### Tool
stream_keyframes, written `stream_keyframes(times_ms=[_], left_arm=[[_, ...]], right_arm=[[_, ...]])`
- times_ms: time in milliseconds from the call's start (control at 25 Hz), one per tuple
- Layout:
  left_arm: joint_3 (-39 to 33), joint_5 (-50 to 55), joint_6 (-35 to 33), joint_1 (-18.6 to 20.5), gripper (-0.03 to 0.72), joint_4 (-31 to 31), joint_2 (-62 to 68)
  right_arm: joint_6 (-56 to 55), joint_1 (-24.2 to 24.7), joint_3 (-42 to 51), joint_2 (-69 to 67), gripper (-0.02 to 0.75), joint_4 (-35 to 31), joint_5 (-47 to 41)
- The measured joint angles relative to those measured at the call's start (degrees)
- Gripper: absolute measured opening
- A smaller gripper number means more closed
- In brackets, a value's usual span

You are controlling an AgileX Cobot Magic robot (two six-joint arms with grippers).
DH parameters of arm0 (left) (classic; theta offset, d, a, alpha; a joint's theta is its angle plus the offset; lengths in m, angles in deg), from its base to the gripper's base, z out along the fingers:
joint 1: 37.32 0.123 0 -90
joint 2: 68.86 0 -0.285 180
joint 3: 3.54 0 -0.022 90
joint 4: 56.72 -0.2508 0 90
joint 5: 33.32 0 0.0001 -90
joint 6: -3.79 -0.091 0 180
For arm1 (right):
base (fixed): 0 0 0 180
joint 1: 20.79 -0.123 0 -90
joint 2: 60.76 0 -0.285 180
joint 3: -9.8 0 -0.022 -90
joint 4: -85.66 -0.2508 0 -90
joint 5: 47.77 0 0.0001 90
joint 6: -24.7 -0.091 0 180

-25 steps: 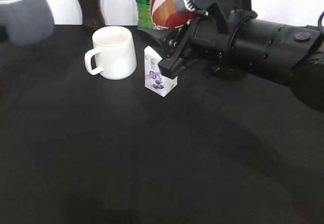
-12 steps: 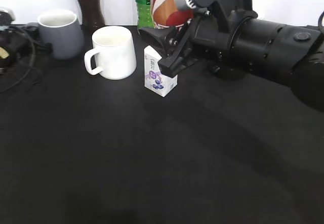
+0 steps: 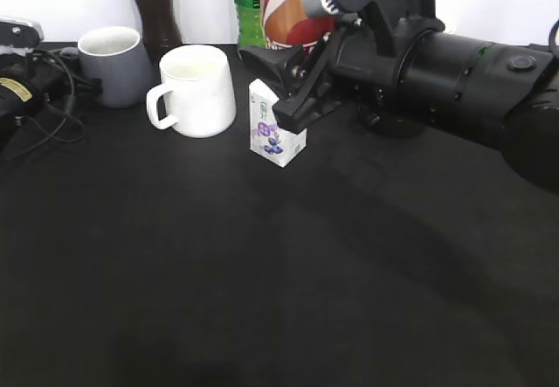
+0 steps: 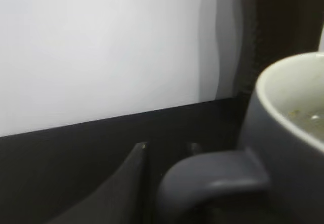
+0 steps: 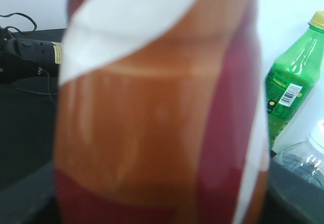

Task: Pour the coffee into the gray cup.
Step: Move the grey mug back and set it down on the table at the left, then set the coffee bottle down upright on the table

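The gray cup (image 3: 113, 62) stands on the black table at the back left, cream inside. In the left wrist view the gray cup (image 4: 293, 133) is at the right, and its loop handle (image 4: 212, 178) sits between the tips of my left gripper (image 4: 169, 147). In the exterior view my left gripper (image 3: 74, 59) is opening around that handle. The coffee bottle (image 3: 293, 7), with its red, brown and white label, is at the back centre and fills the right wrist view (image 5: 157, 113). My right gripper (image 3: 264, 86) is closed round its body; its fingers are hidden in the right wrist view.
A white mug (image 3: 196, 90) stands right of the gray cup. A small white carton (image 3: 275, 129) stands under my right gripper. A cola bottle (image 3: 155, 3) and a green bottle (image 3: 249, 3) line the back wall. A clear container (image 5: 304, 158) is behind the coffee bottle.
The gray cup came down from high at the left onto the table beside the white mug, then shifted slightly right, with my left arm following. The right arm and coffee bottle have not moved.
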Motion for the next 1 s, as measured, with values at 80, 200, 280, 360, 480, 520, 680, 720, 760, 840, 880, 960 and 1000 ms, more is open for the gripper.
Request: stream_keyframes(times_ms=[80, 200, 280, 360, 480, 520, 680, 720, 760, 840, 880, 960, 1000], left_arm=[[-0.46, -0.17, 0.25, 0.0, 0.241, -0.1, -0.12], [-4.39, -1.07, 0.43, 0.0, 0.27, 1.01, -1.7], [-6.75, -1.65, 0.43, 0.0, 0.313, 3.15, -3.15], [-9.89, -2.37, 0.31, 0.0, 0.321, 3.64, -5.21], [-17.01, -3.65, -2.0, 0.0, 0.324, 3.72, -8.96], [-20.12, -4.41, -2.21, 0.0, 0.324, 3.77, -11.31], [-34.67, -5.68, -2.21, 0.0, 0.324, 3.58, -26.39], [-37.55, -5.37, -2.21, -0.22, 0.324, 3.58, -30.61], [-39.74, -3.61, -2.21, -0.96, 0.324, 3.58, -35.17], [-40.88, 5.33, -2.21, -3.45, 0.324, 3.4, -42.68], [-40.93, 8.47, -2.21, -4.85, 0.324, 3.4, -45.93], [-40.93, 11.15, -1.97, -7.99, 0.324, 3.38, -50.7], [-40.93, 12.1, -1.86, -9.71, 0.324, 3.38, -52.27]], right_arm=[[0.0, 0.0, 0.0, 0.0, 0.531, 0.0, 0.0], [-0.05, 0.0, 0.0, 0.0, 0.531, 0.0, -0.05], [-0.05, 0.0, 0.0, 0.0, 0.531, 0.0, -0.05], [-0.05, 0.0, 0.0, 0.0, 0.531, 0.0, -0.05], [-0.05, 0.0, 0.0, 0.0, 0.531, 0.0, -0.05], [-0.11, 0.0, 0.0, 0.0, 0.531, -0.22, -0.05], [-0.11, 0.0, 0.0, 0.0, 0.531, -9.28, -0.05], [-0.11, 0.0, 0.0, 0.0, 0.531, -12.24, 0.0], [-0.11, 0.39, -0.03, 0.0, 0.531, -14.29, 0.0], [-0.11, 2.81, -1.23, 0.0, 0.531, -16.15, 0.0], [-0.06, 4.99, -1.59, 0.0, 0.531, -16.21, 0.0], [-0.06, 11.52, -1.83, 0.0, 0.531, -16.38, 0.0], [-0.06, 14.59, -1.94, 0.0, 0.531, -16.38, 0.0]])
